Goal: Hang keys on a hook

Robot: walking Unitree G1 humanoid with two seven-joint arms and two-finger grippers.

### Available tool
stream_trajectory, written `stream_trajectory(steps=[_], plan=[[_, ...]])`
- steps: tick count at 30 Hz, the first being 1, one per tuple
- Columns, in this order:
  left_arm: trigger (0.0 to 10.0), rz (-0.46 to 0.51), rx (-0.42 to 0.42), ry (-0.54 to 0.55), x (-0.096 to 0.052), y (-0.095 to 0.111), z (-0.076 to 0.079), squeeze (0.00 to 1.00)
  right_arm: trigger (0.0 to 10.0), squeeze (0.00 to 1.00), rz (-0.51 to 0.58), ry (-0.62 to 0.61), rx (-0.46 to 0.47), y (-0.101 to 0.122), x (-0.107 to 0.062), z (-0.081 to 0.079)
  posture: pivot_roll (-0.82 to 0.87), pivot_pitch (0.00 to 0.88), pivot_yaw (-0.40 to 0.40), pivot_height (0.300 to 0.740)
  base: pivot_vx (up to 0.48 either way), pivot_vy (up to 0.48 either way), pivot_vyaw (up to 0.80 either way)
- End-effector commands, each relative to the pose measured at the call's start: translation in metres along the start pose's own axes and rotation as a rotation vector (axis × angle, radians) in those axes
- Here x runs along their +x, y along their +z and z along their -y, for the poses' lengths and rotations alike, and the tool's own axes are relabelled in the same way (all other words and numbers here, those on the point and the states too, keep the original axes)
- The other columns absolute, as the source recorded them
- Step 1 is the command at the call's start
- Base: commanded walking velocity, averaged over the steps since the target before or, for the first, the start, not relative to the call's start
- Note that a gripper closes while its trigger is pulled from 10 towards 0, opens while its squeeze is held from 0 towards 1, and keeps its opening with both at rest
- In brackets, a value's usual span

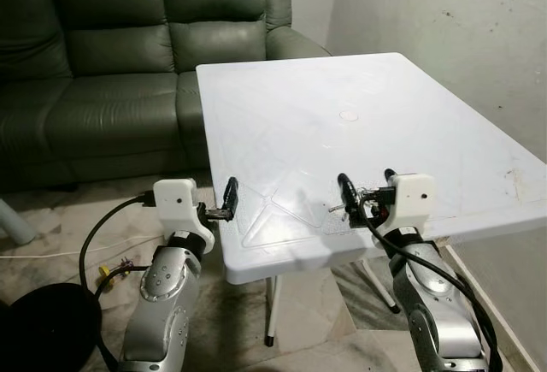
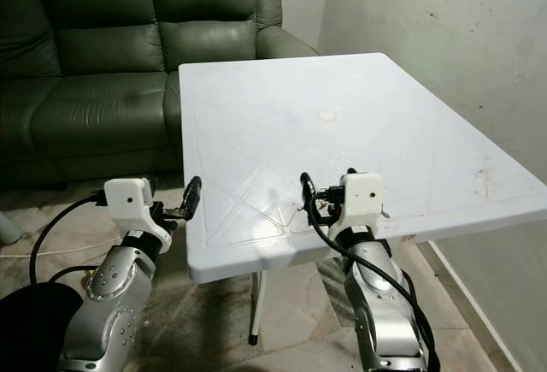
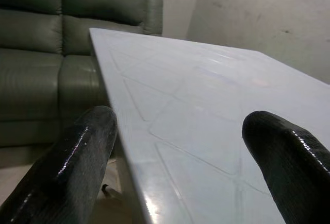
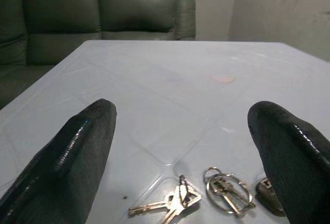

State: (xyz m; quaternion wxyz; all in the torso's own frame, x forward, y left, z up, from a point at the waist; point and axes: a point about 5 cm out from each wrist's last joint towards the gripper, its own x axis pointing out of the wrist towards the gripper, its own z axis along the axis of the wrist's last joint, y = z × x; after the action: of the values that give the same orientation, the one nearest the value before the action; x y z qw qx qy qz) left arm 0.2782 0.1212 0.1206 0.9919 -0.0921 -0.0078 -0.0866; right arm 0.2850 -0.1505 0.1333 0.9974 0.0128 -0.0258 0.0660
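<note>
A: Start with the left eye view. How are the arms posed?

B: Both silver arms rise from the bottom edge, forearms tilted up toward the white table (image 1: 359,107). The left gripper (image 1: 229,199) sits at the lower left of centre, at the table's near left corner, its white wrist block level. The right gripper (image 1: 366,192) sits lower right of centre, over the table's near edge, fingers spread and holding nothing.

A: And the keys?

B: A small metal cluster, the keys (image 1: 342,208), lies on the tabletop at the right gripper's fingers. A grey-green sofa (image 1: 128,56) covers the upper left.

A: Right eye view?

B: Same layout, with a black cable looping over the right forearm.

A: Left wrist view?

B: Two black fingers (image 3: 67,167) stand wide apart, empty, straddling the table's edge.

A: Right wrist view?

B: Fingers (image 4: 72,157) again widely parted, gripping nothing. The keys lie flat on the table at bottom centre, between the two fingers, with a key ring (image 4: 227,188) and a dark fob (image 4: 268,197) beside them.
</note>
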Motion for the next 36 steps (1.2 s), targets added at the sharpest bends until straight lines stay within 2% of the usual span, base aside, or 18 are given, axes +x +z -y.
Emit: stream_trajectory(steps=[1,5,15,18,22,24,30,36], plan=[[10.0,0.012,0.025,-0.035,0.001,0.005,0.004,0.0,10.0,0.0,-0.001,-0.037,-0.011,0.002,0.002,0.005,0.02,0.0,-0.042,0.715,0.0,0.0,0.0],[10.0,0.025,0.051,-0.091,0.001,0.009,0.01,0.0,10.0,0.0,-0.026,-0.083,-0.043,0.001,0.005,0.009,0.02,0.0,-0.043,0.715,0.0,0.0,0.0],[10.0,0.038,0.093,-0.208,0.0,0.011,0.027,0.0,10.0,0.0,-0.06,-0.14,-0.044,0.002,0.014,0.011,0.01,0.0,-0.044,0.715,0.0,0.0,0.0],[10.0,0.035,0.115,-0.27,-0.005,0.011,0.036,0.0,10.0,0.0,-0.085,-0.207,-0.068,0.002,0.022,0.013,0.02,0.001,-0.046,0.715,0.0,0.0,0.0],[10.0,0.032,0.122,-0.291,-0.006,0.011,0.038,0.0,10.0,0.0,-0.088,-0.231,-0.071,0.003,0.025,0.014,0.02,0.007,-0.044,0.715,0.0,0.0,0.0],[10.0,0.022,0.144,-0.333,-0.01,0.01,0.042,0.0,10.0,0.0,-0.104,-0.29,-0.087,0.004,0.032,0.014,0.03,0.02,-0.04,0.715,0.0,0.0,0.0],[10.0,0.012,0.139,-0.348,-0.014,0.01,0.044,0.0,10.0,0.0,-0.138,-0.352,-0.081,0.001,0.04,0.012,0.03,0.044,-0.034,0.715,0.0,0.0,0.0],[10.0,0.001,0.134,-0.363,-0.021,0.009,0.048,0.0,10.0,0.0,-0.16,-0.363,-0.057,-0.002,0.047,0.004,0.03,0.061,-0.035,0.715,0.0,0.0,0.0]])
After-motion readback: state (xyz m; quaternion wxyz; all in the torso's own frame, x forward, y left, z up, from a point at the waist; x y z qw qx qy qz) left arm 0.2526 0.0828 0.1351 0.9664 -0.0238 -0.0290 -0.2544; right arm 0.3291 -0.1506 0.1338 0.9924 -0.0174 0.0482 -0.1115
